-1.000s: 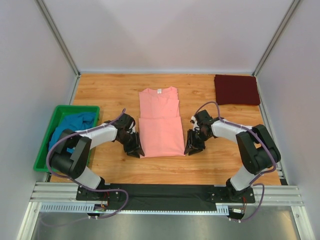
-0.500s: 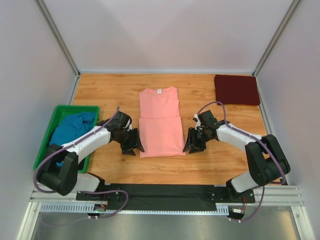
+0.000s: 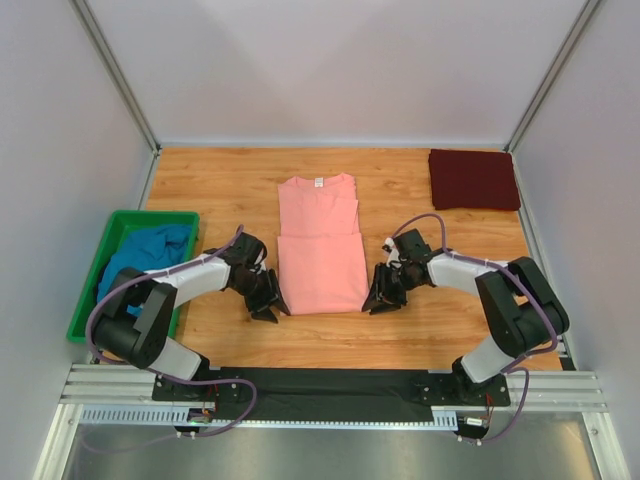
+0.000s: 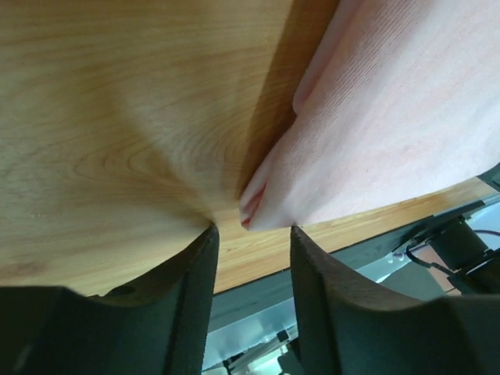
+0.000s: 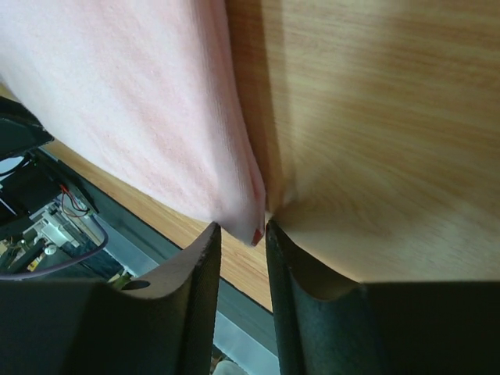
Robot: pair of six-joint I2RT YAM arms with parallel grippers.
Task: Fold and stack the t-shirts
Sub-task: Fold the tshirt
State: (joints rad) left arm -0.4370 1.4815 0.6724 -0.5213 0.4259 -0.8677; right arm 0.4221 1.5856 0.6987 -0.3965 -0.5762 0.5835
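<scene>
roughly a third of the job looks done. the dark maroon cotton t-shirt (image 3: pixel 474 179) lies folded into a neat rectangle at the far right corner of the wooden table (image 3: pixel 220 185), on its own so far. the teal-blue t-shirt (image 3: pixel 145 255) is a crumpled heap inside the green plastic bin (image 3: pixel 157 213) on the left, not yet unfolded or touched. the salmon-pink short-sleeved t-shirt (image 3: pixel 320 255) is mid-fold in the middle of the table, between the two arms.

the pink shirt is already narrowed into a long column, sleeves turned in, its white neck label (image 3: pixel 319 182) at the far end and a crosswise edge showing about halfway down. the cloth lies flat and smooth, with its layered hem corners slightly puffed at the near edge.

the left hand (image 4: pixel 254 234) sits low at the near left corner, jaws standing wide, the corner just at their mouth and not pinched. the right hand (image 5: pixel 244 230) mirrors it at the near right corner, jaws only narrowly parted, the fabric tip poking between them with no firm pinch visible.

what is left, by my judgement: the crosswise fold, stacking with the maroon one, then the teal shirt.
</scene>
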